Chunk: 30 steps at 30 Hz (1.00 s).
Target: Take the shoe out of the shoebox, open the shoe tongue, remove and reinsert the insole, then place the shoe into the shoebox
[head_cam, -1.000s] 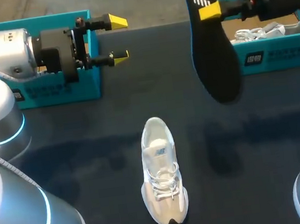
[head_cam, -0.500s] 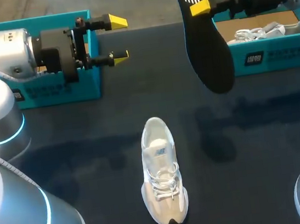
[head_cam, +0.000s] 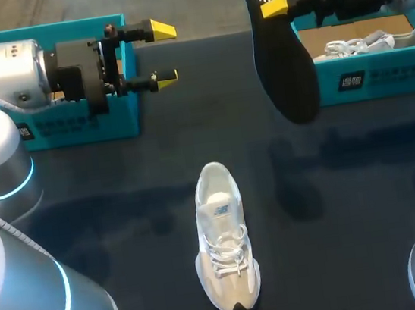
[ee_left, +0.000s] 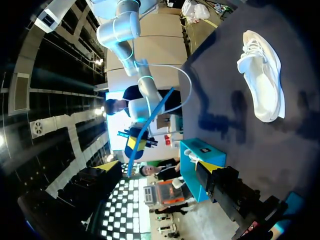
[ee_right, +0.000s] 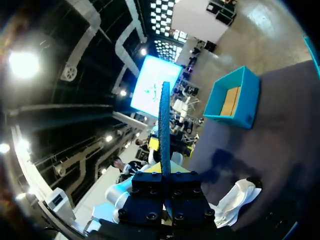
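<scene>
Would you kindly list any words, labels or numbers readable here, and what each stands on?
Insole: a white logo, no legible words.
Right shoebox: front label too small to read.
Left shoebox: front print too blurred to read.
Shoe: small side mark, unreadable.

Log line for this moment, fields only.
right tool: shut on insole, aloft | left tool: open, empty | shoe: on table

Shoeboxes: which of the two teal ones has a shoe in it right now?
The right shoebox, at the table's far right corner: a white shoe lies inside. The left shoebox shows only its tan floor.
</scene>
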Tool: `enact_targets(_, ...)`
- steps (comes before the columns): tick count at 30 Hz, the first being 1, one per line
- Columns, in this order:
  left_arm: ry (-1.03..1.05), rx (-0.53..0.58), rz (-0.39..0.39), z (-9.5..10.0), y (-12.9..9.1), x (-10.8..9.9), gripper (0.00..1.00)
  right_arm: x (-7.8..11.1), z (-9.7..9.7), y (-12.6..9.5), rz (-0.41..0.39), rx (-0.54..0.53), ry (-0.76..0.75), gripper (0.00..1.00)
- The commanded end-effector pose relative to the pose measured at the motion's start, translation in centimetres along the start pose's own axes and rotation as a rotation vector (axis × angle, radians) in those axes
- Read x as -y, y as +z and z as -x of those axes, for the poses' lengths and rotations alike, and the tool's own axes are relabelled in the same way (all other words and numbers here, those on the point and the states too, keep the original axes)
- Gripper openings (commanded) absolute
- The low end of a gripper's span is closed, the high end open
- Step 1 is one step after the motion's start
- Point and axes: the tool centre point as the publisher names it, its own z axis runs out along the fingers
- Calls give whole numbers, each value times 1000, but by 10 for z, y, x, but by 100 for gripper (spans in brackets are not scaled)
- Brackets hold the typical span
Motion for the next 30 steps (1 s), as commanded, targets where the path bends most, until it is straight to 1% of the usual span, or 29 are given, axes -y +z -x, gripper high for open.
enact_targets(1,2,1,3,-1,1,1,100,-12,13,7,-11,-12,49,0)
enact_targets(2,2,1,3,-1,1,1,100,-14,16,7,-15,-7,65,0)
enact_targets(9,2,1,3,-1,1,1,100,-21,36,10,-29,-61,171,0)
enact_targets(13,2,1,3,-1,1,1,100,-24,43,10,-24,-35,234,0)
enact_targets(17,2,1,3,-1,1,1,100,-27,51,11,15,-10,271,0)
enact_targets(19,2,1,3,-1,1,1,100,-30,54,13,43,-14,291,0)
enact_targets(30,2,1,3,-1,1,1,100,-30,54,13,43,-14,291,0)
